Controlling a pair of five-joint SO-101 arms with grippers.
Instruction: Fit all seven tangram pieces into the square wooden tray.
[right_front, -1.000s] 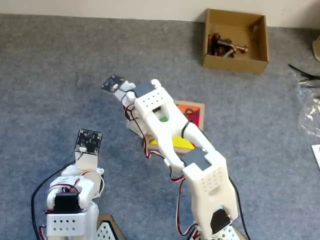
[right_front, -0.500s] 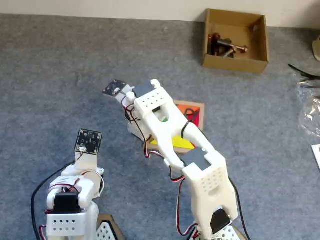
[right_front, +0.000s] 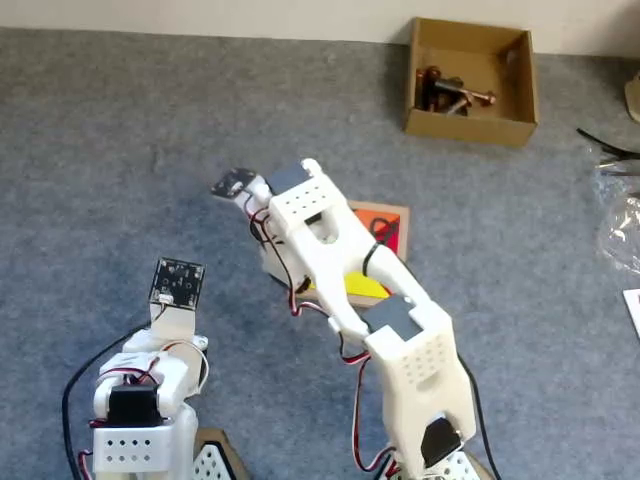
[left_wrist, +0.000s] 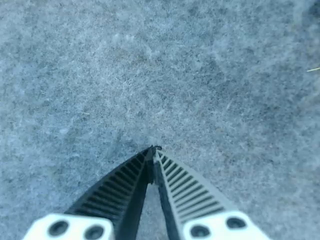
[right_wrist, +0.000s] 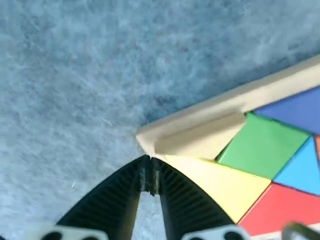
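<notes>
The square wooden tray (right_wrist: 200, 117) holds yellow (right_wrist: 220, 180), green (right_wrist: 262, 145), blue (right_wrist: 295, 107) and red (right_wrist: 280, 205) pieces lying flat, so the task looks nearly done, though the arm hides the rest. The right gripper (right_wrist: 150, 172), closed and empty, sits at the tray's corner. The left gripper (left_wrist: 152, 150) is closed and empty above the table (left_wrist: 150, 60).

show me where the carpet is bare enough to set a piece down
Widest bare carpet: beyond the left arm, left of the tray. Also free: the strip between tray and cardboard box, and the patch between tray and the cables. Crowded: the tray itself, under the right arm.
</notes>
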